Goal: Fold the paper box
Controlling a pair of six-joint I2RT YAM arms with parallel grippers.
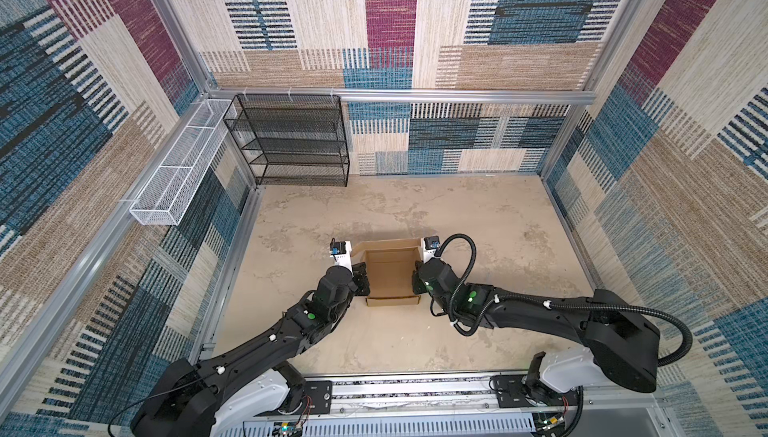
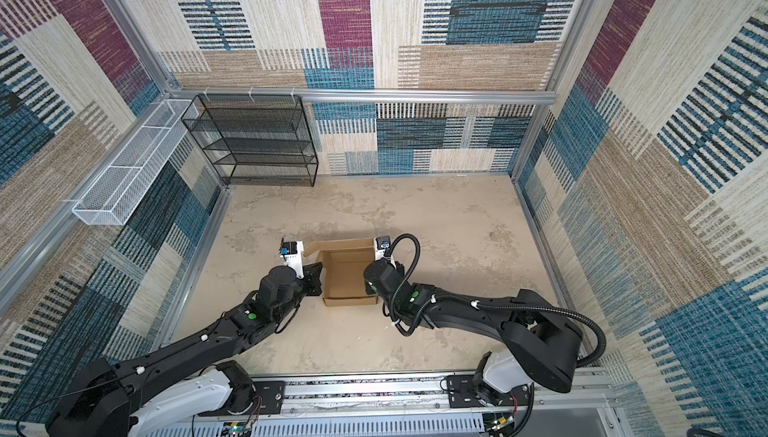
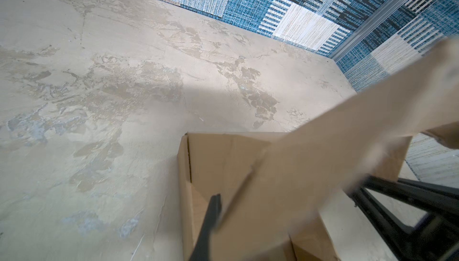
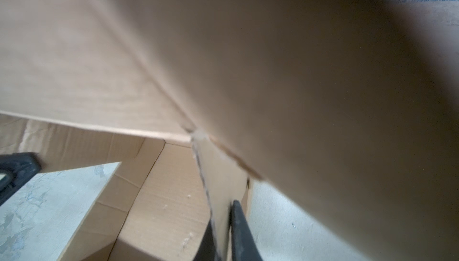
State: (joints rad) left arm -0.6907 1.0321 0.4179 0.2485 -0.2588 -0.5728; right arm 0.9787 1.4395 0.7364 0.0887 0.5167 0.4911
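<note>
The paper box (image 1: 390, 277) (image 2: 345, 277) is plain brown cardboard and stands open-topped on the table between my two arms in both top views. Its walls are raised, and a long lid flap (image 1: 386, 244) stands at its far side. My left gripper (image 1: 362, 279) (image 2: 316, 277) is at the box's left wall. In the left wrist view one black finger (image 3: 211, 222) lies against a cardboard panel (image 3: 310, 168) that hides the other finger. My right gripper (image 1: 415, 279) (image 4: 222, 212) is shut on the right wall, which sits pinched between both fingers.
A black wire rack (image 1: 291, 139) stands at the back left corner, with a white mesh basket (image 1: 178, 169) fixed along the left wall. Patterned walls enclose the beige table (image 1: 478, 227). An aluminium rail (image 1: 415, 385) carrying both arm bases runs along the near edge.
</note>
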